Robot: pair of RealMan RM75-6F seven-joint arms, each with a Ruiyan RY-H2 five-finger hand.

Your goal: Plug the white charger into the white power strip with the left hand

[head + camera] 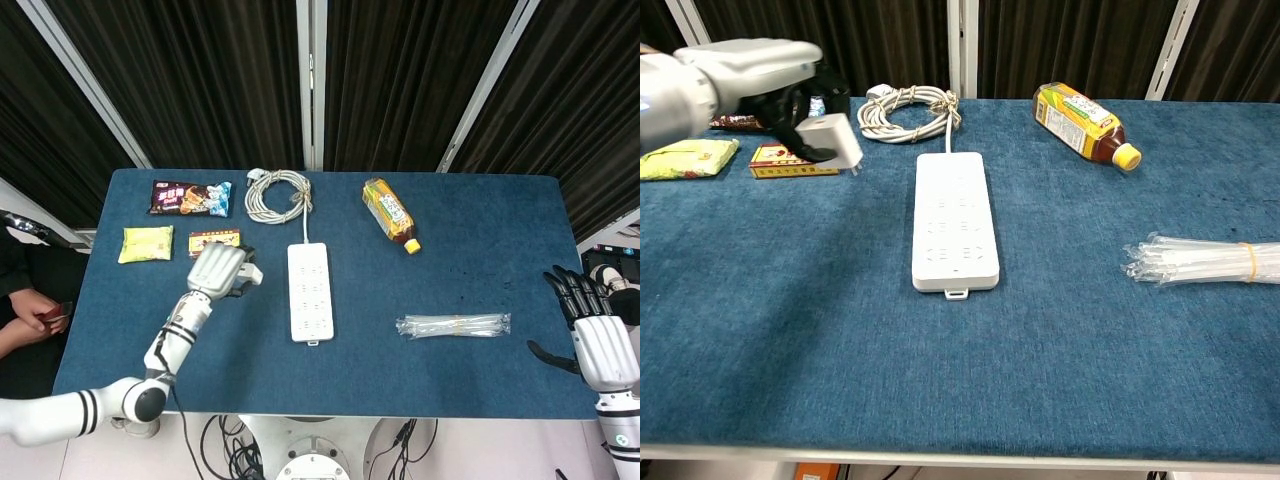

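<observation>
Charger [830, 141] is gripped in my left hand [220, 268], raised above the desk [790, 330] just left of the strip [954, 220]. I judge this the carrying step; next I must turn its prongs down over a socket. My right hand [600, 340] rests open, far away. A snack box [780, 160] lies below; nothing blocks the strip.

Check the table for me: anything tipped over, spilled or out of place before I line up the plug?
Only the tea bottle lies on its side, capped, with no spill visible. The power strip lies flat; the left hand holds the white charger above the table.
</observation>
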